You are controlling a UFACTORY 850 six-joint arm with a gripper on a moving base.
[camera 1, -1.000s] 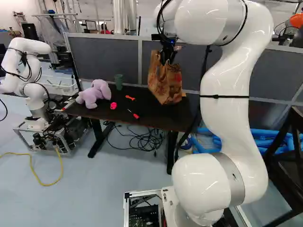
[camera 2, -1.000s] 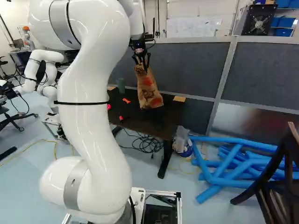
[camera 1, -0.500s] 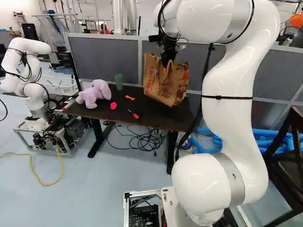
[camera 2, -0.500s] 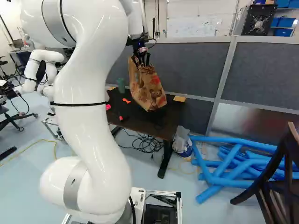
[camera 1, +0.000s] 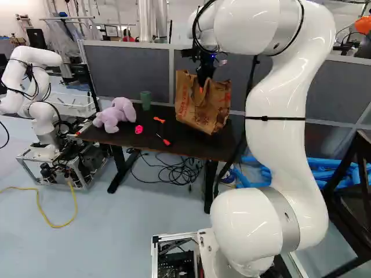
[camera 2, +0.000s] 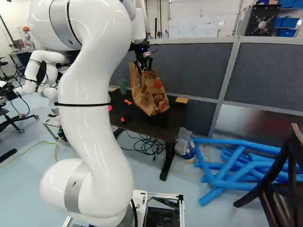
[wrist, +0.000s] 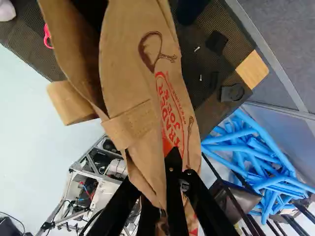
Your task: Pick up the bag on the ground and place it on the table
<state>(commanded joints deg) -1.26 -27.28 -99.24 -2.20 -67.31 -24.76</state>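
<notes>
Grey fabric partition panels rise behind a dark rectangular surface on black legs, standing on a pale blue-grey floor. Over that surface, toward its right end in the left base view, hangs a brown paper bag with red print and brown drawings. The black two-fingered claw is clamped on its upper edge, the paper pinched between the fingers. Whether the bag's lowest corner touches the surface, I can't tell.

It hangs tilted, the bottom edge sloping down to the right in the left base view. The paper is creased, drawn in where it's held, yet the body keeps its broad, boxy form. The wrist view shows the mouth partly open onto a shadowed inside, with a flat paper handle bent outward and a rectangular paper patch on one panel. The red lettering and brown drawings run down the neighbouring face.

On the surface, at the left of the bag in the left base view, are a pale purple plush animal, a green cup, a small orange object, a bright pink object and a red-and-black tool.
</notes>
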